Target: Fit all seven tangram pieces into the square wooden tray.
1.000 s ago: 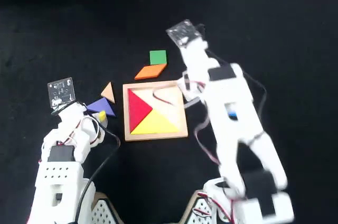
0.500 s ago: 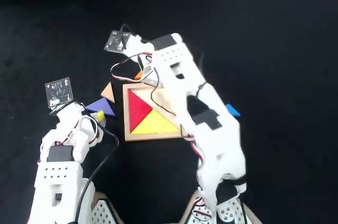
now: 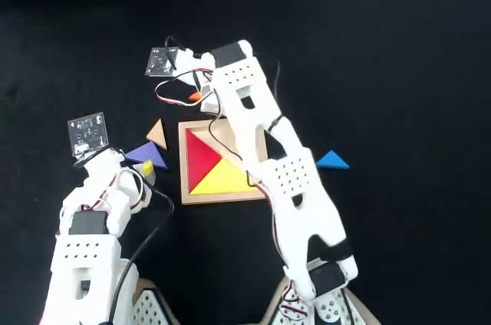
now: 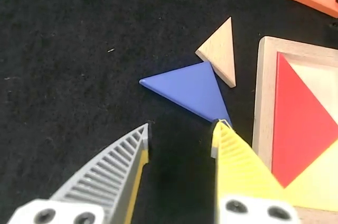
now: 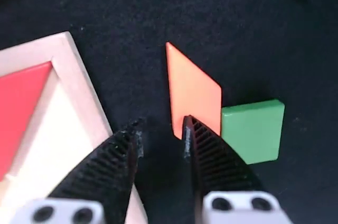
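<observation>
The square wooden tray (image 3: 184, 164) holds a red triangle (image 3: 201, 155) and a yellow triangle (image 3: 226, 179). My right arm stretches over the tray; its gripper (image 5: 161, 129) is open just above the table, one finger over the edge of the orange parallelogram (image 5: 193, 89), with the green square (image 5: 253, 129) touching that piece. The tray rim (image 5: 79, 81) lies on the gripper's other side. My left gripper (image 4: 179, 129) is open and empty, just short of the dark blue triangle (image 4: 190, 89). A wood-coloured triangle (image 4: 221, 49) touches that one's tip.
A small light blue triangle (image 3: 332, 159) lies alone on the black cloth right of the tray. The left arm (image 3: 92, 210) stands at the front left. The right arm's links (image 3: 291, 187) cover the tray's right side.
The right arm has swung left across the tray, from its back right corner to the orange parallelogram, uncovering the light blue triangle. The left arm has kept still.
</observation>
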Controlling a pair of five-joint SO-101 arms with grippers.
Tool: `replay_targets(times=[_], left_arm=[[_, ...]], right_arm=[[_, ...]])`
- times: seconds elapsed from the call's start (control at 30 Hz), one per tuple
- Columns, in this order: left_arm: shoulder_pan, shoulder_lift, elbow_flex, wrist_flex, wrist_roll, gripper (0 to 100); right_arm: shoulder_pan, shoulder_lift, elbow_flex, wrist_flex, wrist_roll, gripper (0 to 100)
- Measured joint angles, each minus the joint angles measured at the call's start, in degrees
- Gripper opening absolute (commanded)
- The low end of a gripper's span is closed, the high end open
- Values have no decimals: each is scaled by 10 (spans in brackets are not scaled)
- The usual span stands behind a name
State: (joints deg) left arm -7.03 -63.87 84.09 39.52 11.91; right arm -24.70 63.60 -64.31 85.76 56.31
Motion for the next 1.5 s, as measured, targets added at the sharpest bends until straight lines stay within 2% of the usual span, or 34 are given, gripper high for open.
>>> replay_targets(times=[0.27, 0.6, 0.77, 0.87, 1.03, 1.33, 1.5], left_arm=[[0, 0, 0, -16, 0, 198], [0, 0, 0, -17, 0, 198], [0, 0, -1, -17, -1, 198], [0, 0, -1, -17, -1, 198], [0, 0, -1, -17, -1, 198], [0, 0, -1, -17, -1, 198], [0, 0, -1, -17, -1, 198]], right_arm=[[1, 88, -131, 27, 18, 120], [1, 111, -142, 74, 63, 125], [0, 123, -168, 95, 65, 254], [-1, 128, -209, 127, 69, 204], [3, 129, -281, 110, 69, 11], [5, 163, -282, -40, -21, 30], [6, 178, -282, -62, -33, 28]])
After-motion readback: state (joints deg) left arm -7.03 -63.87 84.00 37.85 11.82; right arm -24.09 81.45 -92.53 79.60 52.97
